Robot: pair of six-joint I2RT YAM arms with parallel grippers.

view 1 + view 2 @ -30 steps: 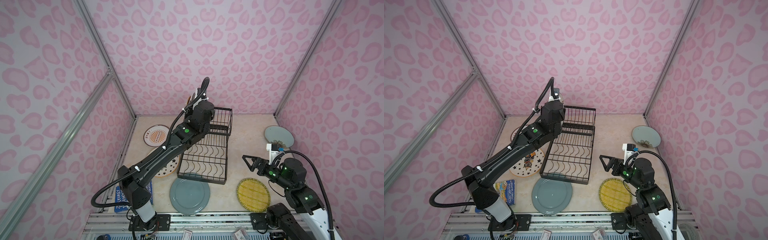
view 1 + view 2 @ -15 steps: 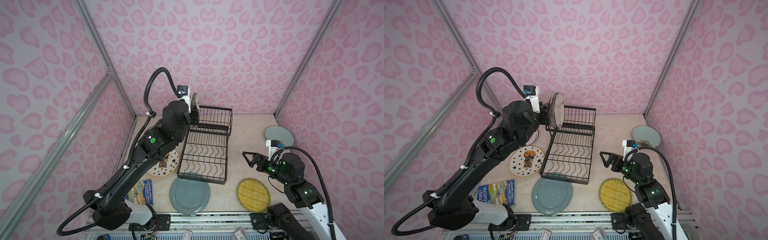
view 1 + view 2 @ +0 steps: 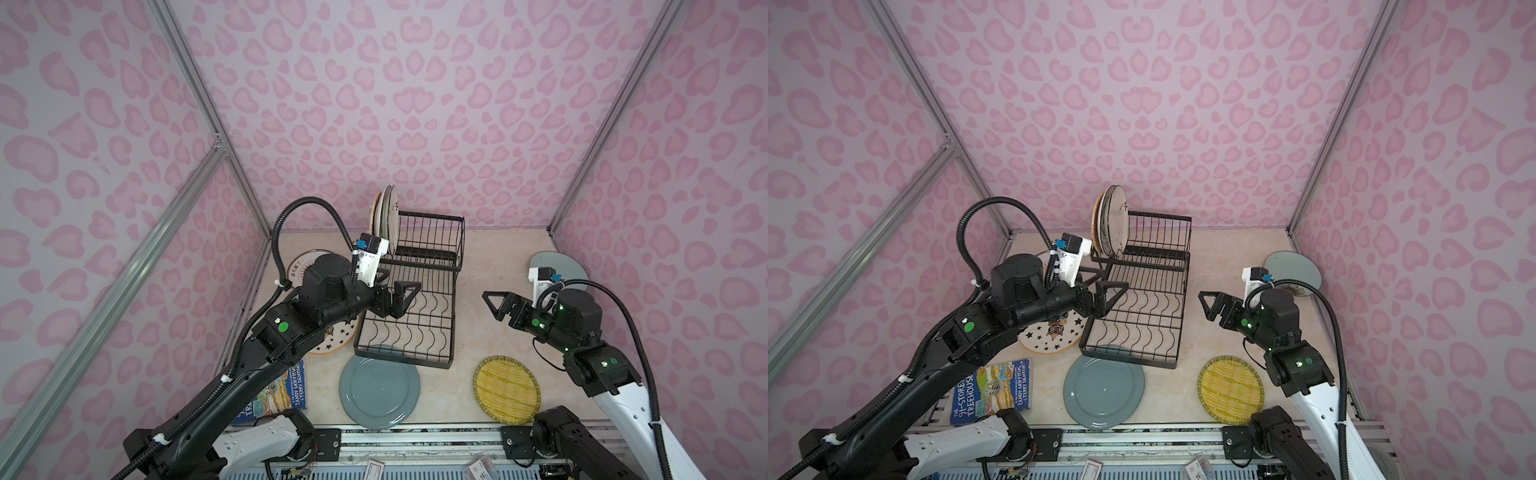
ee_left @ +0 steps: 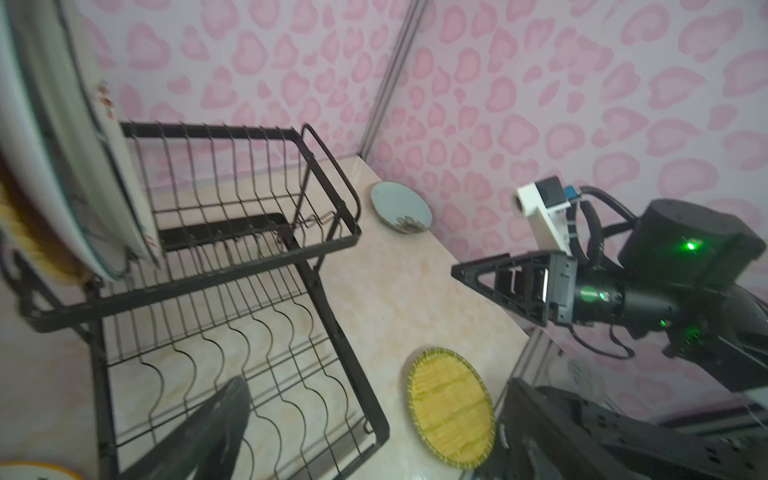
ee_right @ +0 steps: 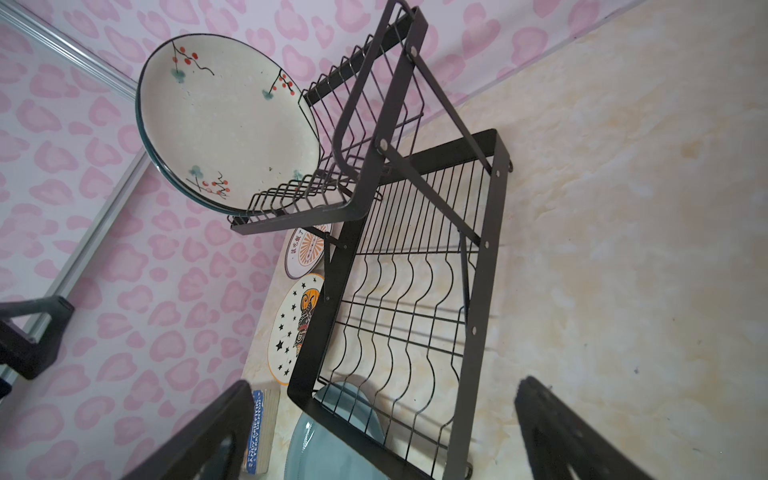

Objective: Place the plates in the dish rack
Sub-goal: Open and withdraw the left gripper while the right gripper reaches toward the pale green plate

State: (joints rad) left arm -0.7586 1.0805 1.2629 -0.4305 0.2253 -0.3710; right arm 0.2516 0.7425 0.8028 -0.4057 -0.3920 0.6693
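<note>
Now left gripper (image 3: 1106, 279) no longer clamps sprig plate (image 5: 224, 124): jaws spread wide, empty, drawn back from raised basket to left edge of lower wavy tier. Plate white, speckled, red-berry sprigs, dark rim. It stands on edge at left end of dish rack (image 3: 401, 358) raised tier, yellow-orange plate (image 4: 18, 232) close behind it. Sprig plate clear of left gripper, behind and above it. Right gripper (image 3: 494, 303) wide, empty, unchanged, right of rack.

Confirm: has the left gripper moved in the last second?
Yes. The left gripper has pulled back from the raised far tier of the dish rack toward its near end, open over the lower tier.
</note>
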